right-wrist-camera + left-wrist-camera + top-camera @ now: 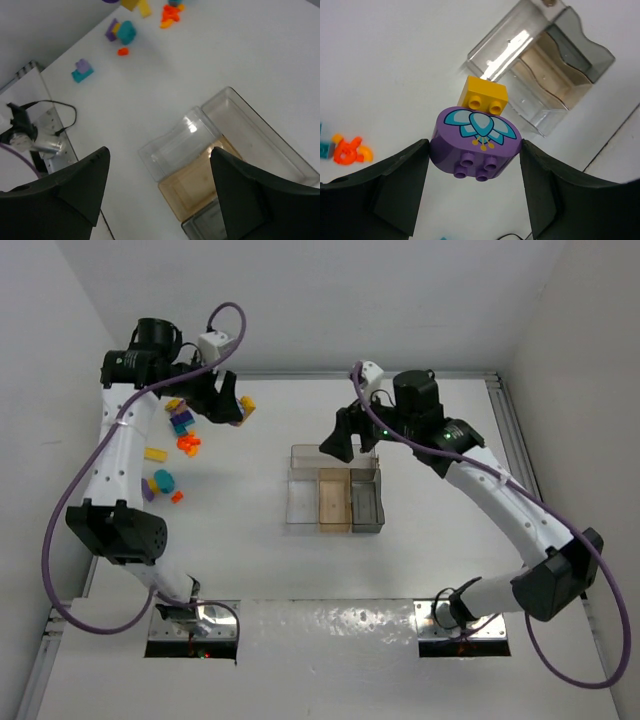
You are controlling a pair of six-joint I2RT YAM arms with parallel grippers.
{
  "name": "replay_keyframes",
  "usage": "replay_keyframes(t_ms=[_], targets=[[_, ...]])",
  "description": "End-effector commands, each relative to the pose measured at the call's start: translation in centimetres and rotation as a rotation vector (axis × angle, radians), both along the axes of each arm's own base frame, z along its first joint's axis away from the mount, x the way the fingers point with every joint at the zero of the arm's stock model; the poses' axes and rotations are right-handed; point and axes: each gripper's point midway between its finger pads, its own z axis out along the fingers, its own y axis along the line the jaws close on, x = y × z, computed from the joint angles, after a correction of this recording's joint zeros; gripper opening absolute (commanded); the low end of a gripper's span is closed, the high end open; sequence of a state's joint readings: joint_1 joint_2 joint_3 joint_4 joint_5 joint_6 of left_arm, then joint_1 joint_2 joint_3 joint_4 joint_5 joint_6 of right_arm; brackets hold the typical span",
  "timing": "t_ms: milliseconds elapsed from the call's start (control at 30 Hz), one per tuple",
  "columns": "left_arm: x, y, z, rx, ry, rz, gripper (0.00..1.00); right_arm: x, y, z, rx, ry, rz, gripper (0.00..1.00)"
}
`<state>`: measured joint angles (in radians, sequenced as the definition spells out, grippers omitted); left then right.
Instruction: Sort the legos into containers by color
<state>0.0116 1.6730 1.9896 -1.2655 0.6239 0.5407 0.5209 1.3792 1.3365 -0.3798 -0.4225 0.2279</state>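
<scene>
The left gripper [475,150] is clamping a rounded purple brick [476,137] between its two fingers [395,192], which are pressing on the brick's left and right sides. The brick is showing a teal flower print on its face and four studs at the near end. A yellow brick [484,94] is sticking out from its far end, touching it, and both are hanging off the table [450,570]. In the top view this gripper is sitting at the far left of the table, well apart from the tray [294,490], with the yellow end pointing toward the tray. The loose legos [163,481] are lying in a scatter just beside the left arm, on the tray's left: yellow, purple, teal and orange pieces, some touching each other and some apart. An orange piece [351,151] is showing on the table at the left edge of the left wrist view. The right gripper [160,150] is hovering over the tray with its fingers [65,192] spread wide and nothing between them. The tray is resting near the middle of the table, with a long bin [335,455] along its far side and three bins side by side nearer the arms: a clear bin [303,505] on the left, an amber bin [333,505] in the middle and a grey bin [366,505] on the right. No legos are showing in any of the bins.
</scene>
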Motion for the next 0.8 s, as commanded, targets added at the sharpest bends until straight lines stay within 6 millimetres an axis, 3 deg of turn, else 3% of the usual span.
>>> replay_keyframes(t_ms=[0,167,367,767], targets=[[-3.1,-1.7,1.8,-0.031,-0.094,-0.181,0.00,-0.7,3.1,3.9,0.099,-0.201,0.209,0.81],[-7.2,-5.1,3.7,-0.091,-0.240,-0.417,0.00,-1.3,6.0,2.2,0.118,-0.254,0.315,0.82],[-10.8,-6.6,4.7,-0.111,-0.379,-0.558,0.00,-1.0,8.6,1.8,0.138,-0.277,0.396,0.83],[-12.3,-7.7,2.2,-0.102,-0.300,-0.610,0.00,-1.6,11.9,1.5,0.006,-0.475,0.491,0.86]])
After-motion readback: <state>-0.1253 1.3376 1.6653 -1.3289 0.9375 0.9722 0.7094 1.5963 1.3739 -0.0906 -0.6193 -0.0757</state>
